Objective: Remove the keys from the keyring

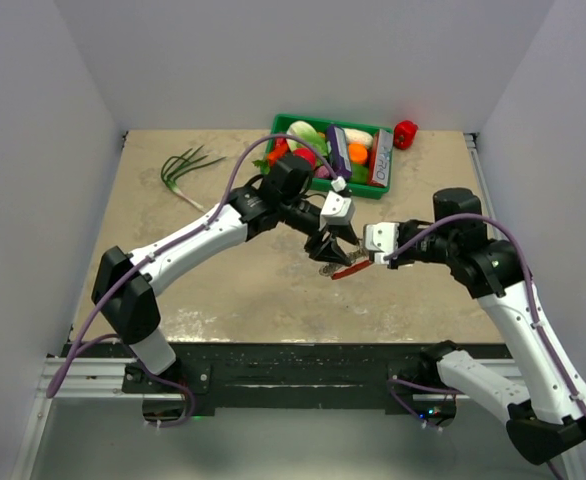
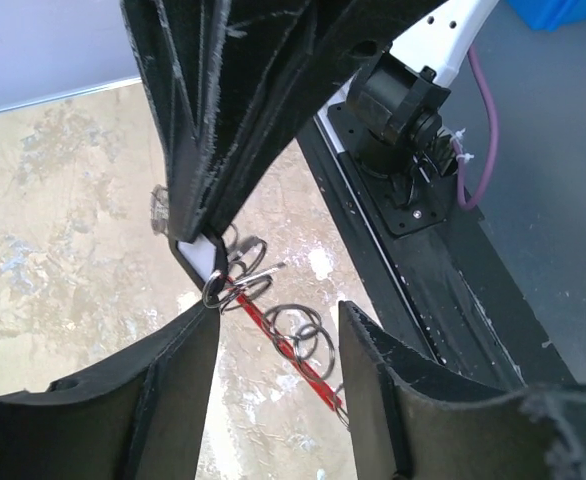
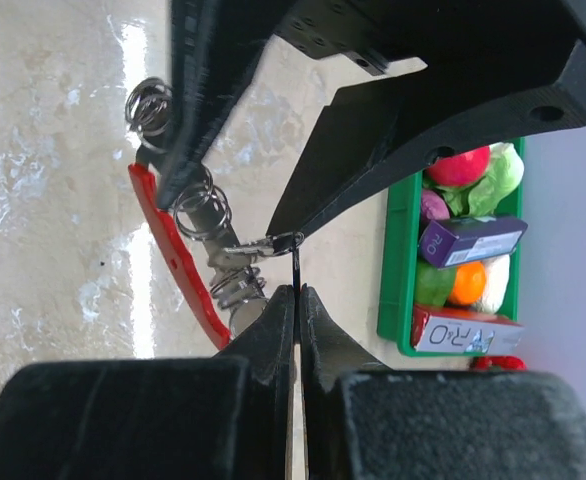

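The bunch hangs well above the table between both grippers. My right gripper (image 3: 296, 290) is shut on a thin flat key (image 3: 295, 268) seen edge-on, which joins a small ring. Another silvery key (image 3: 253, 245) lies across beside it. The keyring (image 2: 308, 335), several looped wire rings, trails along the red curved tag (image 3: 173, 260) (image 1: 351, 270). My left gripper (image 2: 278, 308) (image 1: 328, 248) comes in from the left with its jaws apart, straddling the rings. One left fingertip (image 2: 209, 312) touches the small ring beside the right gripper's tips.
A green basket (image 1: 383, 170) of toy produce and boxes stands at the back, with a red pepper (image 1: 405, 133) to its right. A green onion (image 1: 188, 165) lies at the back left. The black rail (image 1: 303, 360) runs along the table's near edge.
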Controlling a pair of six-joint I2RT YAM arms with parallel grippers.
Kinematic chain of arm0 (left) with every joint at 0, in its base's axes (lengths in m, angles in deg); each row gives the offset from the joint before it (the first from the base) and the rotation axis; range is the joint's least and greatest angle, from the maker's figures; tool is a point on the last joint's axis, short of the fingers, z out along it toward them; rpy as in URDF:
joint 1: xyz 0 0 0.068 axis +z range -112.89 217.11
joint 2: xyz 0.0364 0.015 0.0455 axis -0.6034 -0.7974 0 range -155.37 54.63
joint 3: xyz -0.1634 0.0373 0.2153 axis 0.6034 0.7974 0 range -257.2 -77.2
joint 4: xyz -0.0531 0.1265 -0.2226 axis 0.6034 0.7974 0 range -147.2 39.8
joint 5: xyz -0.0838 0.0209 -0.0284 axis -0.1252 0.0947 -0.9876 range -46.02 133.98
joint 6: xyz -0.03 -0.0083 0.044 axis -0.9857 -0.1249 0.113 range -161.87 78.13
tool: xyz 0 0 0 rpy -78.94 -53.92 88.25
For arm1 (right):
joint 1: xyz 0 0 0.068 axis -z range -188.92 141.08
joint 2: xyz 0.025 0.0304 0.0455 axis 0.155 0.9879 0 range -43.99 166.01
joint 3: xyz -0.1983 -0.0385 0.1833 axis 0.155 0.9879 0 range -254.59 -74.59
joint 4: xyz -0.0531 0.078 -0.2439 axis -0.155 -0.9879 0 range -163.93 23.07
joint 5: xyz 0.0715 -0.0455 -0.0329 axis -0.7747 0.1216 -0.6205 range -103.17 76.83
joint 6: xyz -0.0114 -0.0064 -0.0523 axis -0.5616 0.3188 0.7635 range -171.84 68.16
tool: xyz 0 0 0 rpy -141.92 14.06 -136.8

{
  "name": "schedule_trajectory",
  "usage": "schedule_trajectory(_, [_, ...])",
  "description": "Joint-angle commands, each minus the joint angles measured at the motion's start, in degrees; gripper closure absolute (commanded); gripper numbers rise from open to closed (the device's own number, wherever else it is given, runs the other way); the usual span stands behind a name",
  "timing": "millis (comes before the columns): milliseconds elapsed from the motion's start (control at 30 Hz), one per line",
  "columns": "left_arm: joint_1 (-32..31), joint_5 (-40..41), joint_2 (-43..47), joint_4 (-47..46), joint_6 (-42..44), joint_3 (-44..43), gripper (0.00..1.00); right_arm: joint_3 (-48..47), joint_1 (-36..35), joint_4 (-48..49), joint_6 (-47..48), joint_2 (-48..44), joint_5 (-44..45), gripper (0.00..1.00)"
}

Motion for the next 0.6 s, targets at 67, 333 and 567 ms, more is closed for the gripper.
schedule_trajectory(67, [-0.25,1.58,2.97,0.17,1.86,0.26,0.41,-3.64,-0.22,4.55,-2.87,-0.22,2.34,1.00])
schedule_trajectory(333, [-0.25,3.17,3.94,-2.11,0.81,1.67,0.41,-4.52,-0.13,3.24,-2.43,-0.04,0.23,1.00])
schedule_trajectory(567, [-0.25,4.75,3.68,-2.73,-0.42,1.23,0.48,-4.08,-0.13,4.21,-3.48,-0.21,1.02,1.00])
